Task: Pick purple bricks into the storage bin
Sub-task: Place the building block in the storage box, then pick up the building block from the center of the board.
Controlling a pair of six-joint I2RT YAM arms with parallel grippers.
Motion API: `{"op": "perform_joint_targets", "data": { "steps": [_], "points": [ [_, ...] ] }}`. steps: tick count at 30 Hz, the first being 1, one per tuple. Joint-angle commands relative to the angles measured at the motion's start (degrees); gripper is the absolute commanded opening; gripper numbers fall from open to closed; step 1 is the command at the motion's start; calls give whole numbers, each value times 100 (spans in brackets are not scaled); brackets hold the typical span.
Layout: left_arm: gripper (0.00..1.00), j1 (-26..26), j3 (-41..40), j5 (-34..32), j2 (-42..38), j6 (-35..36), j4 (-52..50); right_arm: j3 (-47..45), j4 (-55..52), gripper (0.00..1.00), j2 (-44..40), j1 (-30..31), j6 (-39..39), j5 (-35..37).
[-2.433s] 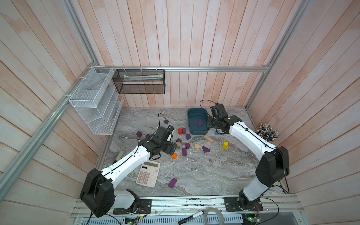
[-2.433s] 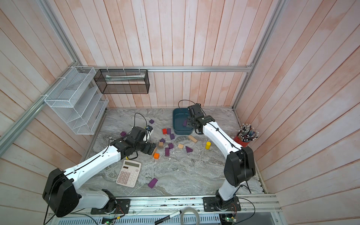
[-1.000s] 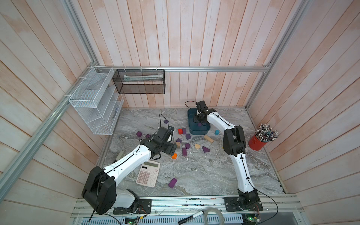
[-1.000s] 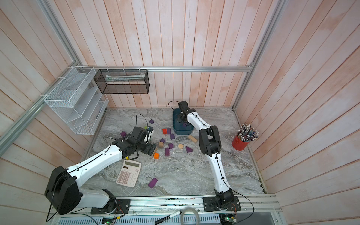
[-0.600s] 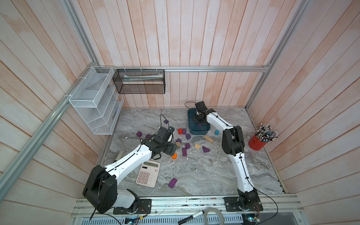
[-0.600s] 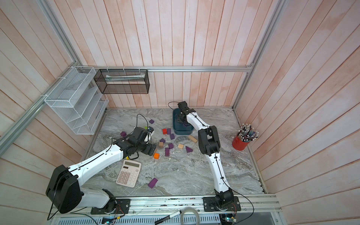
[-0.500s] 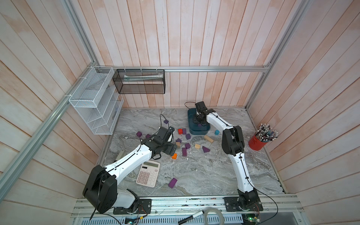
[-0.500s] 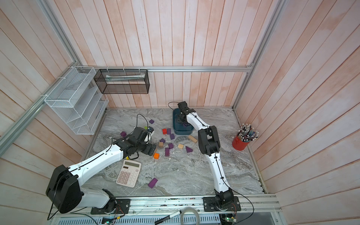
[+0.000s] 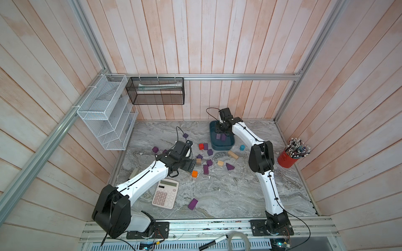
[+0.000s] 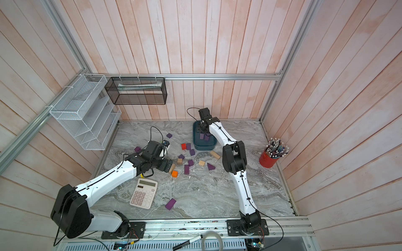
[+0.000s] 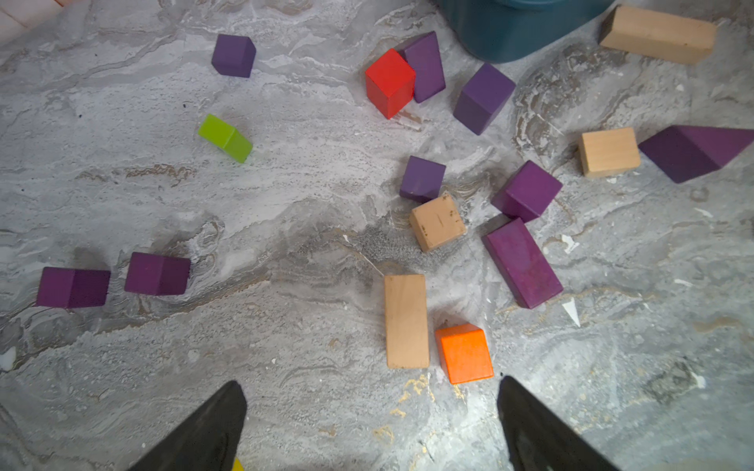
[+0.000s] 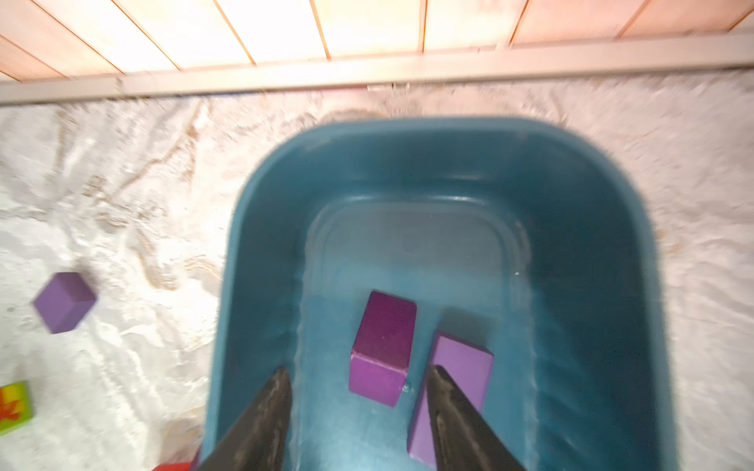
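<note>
The right gripper (image 12: 355, 379) hangs over the blue tub (image 9: 230, 146), which stands at the far middle of the marble table (image 9: 228, 195). Its jaws are parted and hold nothing. Two purple blocks lie on the tub floor side by side: a darker one (image 12: 383, 346) between the fingertips and lower down, and a paler one (image 12: 461, 363) partly behind one finger (image 12: 453, 412); whether that finger touches it I cannot tell. In both top views the same pair (image 9: 220, 137) (image 10: 204, 137) shows inside the tub.

The left gripper (image 11: 371, 403) hovers above the table left of the scattered blocks, jaws spread wide and empty. Ahead of it lie a tan bar (image 11: 406, 320) close beside an orange cube (image 11: 463, 352), then a long purple bar (image 11: 522, 263), a purple cube (image 11: 528, 189) and a small purple cube (image 11: 422, 178) beside a tan cube (image 11: 437, 220). A purple wedge (image 11: 693, 151) lies to the right. Near the tub a purple piece (image 11: 426, 65) leans against a red cube (image 11: 389, 81). One purple bar (image 9: 193, 203) lies alone at the near edge, by a calculator (image 9: 165, 193).
</note>
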Motion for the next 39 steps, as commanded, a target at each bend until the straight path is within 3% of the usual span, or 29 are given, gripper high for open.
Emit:
{"op": "perform_joint_targets", "data": {
  "steps": [1, 5, 15, 22, 31, 35, 39],
  "points": [
    [97, 160, 153, -18, -209, -73, 121, 92, -166, 57, -761, 8, -133, -14],
    [97, 391, 167, -33, -240, -193, 208, -493, 11, 58, -1496, 14, -191, -80],
    [98, 1383, 474, -59, 139, -602, 203, -3874, 1893, 60, -3965, 232, -305, 77],
    [98, 2005, 752, -161, 491, -853, 106, -5945, 3198, 60, -5334, 871, -642, 545],
    [98, 2532, 1182, -76, 1203, -1608, -271, -7762, 5028, 60, -6311, 1704, -889, 341],
    [98, 2624, 1480, -215, 1458, -1971, -571, -8314, 5617, 60, -6479, 2003, -1247, 196],
    [98, 2822, 1489, 63, 1426, -2354, -454, -8676, 5933, 60, -6552, 2176, -1613, -25]
  ]
}}
